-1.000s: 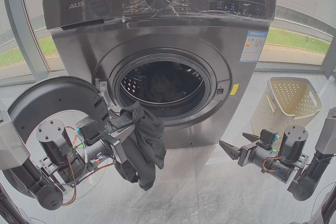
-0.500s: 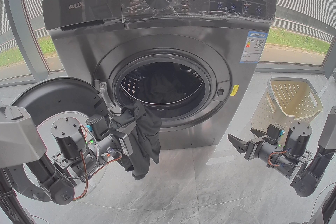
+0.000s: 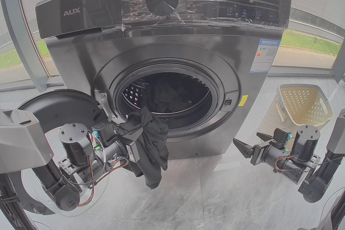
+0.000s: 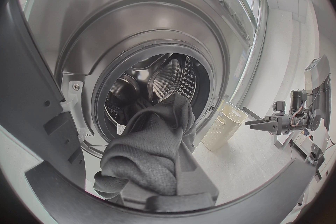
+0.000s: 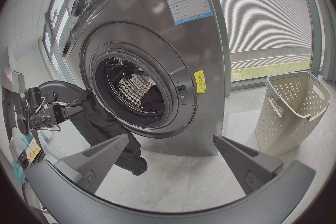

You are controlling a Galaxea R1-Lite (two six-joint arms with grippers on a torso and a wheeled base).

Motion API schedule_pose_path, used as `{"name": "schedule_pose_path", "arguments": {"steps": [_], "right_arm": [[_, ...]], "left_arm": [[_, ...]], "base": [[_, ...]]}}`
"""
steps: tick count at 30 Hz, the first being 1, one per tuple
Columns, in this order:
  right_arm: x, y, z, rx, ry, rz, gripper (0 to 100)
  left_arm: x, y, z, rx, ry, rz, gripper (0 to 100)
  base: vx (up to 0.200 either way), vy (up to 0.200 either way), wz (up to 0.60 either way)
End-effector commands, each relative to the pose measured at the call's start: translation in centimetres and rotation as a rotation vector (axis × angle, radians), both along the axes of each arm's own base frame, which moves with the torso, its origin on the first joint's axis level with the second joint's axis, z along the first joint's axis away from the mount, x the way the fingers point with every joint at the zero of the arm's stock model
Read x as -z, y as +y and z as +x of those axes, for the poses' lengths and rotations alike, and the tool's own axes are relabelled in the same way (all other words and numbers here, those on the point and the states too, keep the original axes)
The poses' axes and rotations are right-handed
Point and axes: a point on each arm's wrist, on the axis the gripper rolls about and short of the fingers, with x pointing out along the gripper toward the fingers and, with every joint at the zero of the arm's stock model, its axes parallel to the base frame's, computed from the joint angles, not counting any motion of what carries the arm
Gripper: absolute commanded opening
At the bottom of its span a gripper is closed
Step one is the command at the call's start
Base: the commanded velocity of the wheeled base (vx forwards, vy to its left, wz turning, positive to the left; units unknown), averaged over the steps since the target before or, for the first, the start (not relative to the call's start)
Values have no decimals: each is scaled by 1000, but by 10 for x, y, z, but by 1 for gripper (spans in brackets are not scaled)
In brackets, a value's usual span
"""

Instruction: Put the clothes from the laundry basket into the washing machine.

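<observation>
Head view: left jaws around garment [image 3: 151, 142].

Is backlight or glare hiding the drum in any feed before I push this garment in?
Head view: window daylight behind the washing machine, its panel film glints, drum interior dark. Left wrist view: drum metal shows bright highlights; the garment in the left gripper covers the lower opening. Right wrist view: fisheye bending, black corners, perforations readable.

Grey tiled floor [image 3: 215, 198], washing machine [image 3: 161, 47] standing on it, laundry basket [image 3: 271, 119] just beside
</observation>
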Motion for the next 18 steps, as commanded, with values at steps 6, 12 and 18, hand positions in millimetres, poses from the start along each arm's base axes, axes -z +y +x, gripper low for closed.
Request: {"name": "schedule_pose_path", "arguments": {"steps": [6, 12, 18], "right_arm": [[0, 0, 0, -3, 0, 1, 100], [0, 0, 0, -3, -1, -1, 100], [0, 0, 0, -1, 1, 0, 100]], "left_arm": [[3, -4, -1, 6, 7, 4, 0], [3, -4, -1, 0, 9, 6, 0], [6, -8, -4, 14, 18, 11, 0]], "base": [[0, 0, 0], [0, 0, 0], [67, 0, 0]]}}
